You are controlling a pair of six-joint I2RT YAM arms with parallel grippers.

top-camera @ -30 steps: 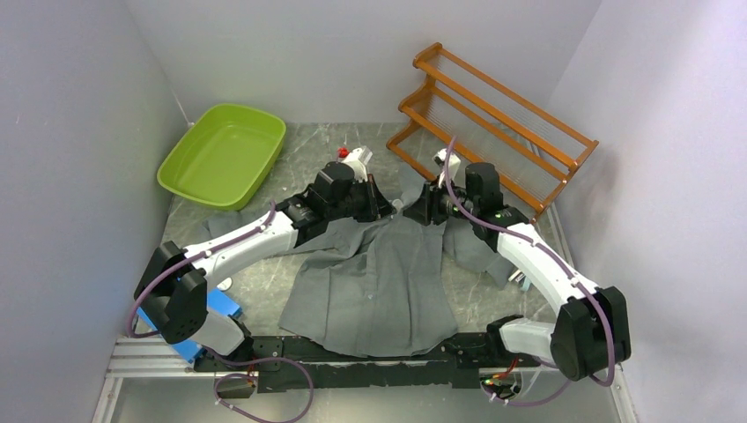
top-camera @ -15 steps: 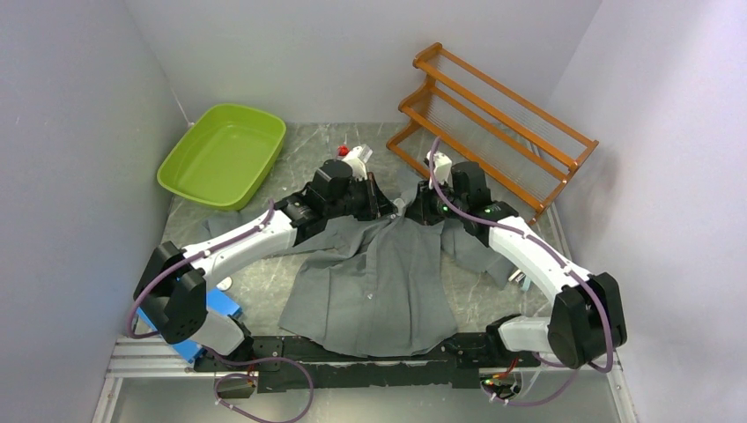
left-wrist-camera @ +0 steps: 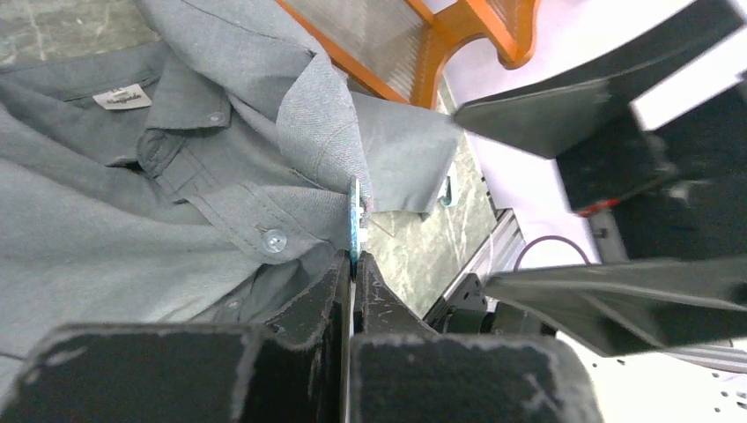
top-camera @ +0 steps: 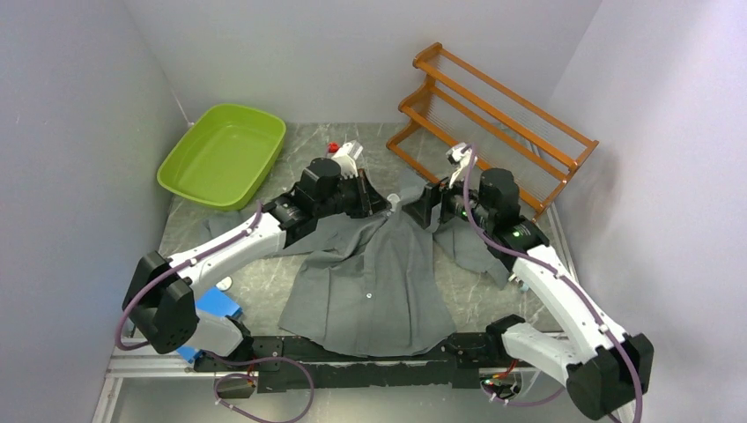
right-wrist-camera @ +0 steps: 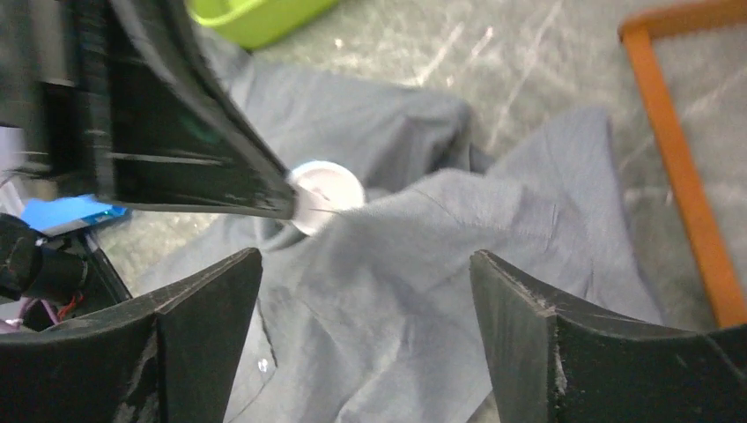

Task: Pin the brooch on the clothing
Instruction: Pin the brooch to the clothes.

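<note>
Left pincer [left-wrist-camera: 352, 264] clamps brooch [left-wrist-camera: 354, 220] by its edge, right pincer [right-wrist-camera: 361, 264] wide open, empty: slack shirt [top-camera: 379, 273] may slip off it.

A grey marbled table [top-camera: 299, 145] is enclosed by plain pale walls [top-camera: 352, 53]; an orange wooden rack [top-camera: 493, 115] is set at its far right corner.

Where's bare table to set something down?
Free marble: back strip between green tray and wooden rack; patch between shirt and right arm. Crowded: the collar, where left gripper pinches the brooch opposite the open right gripper.
</note>
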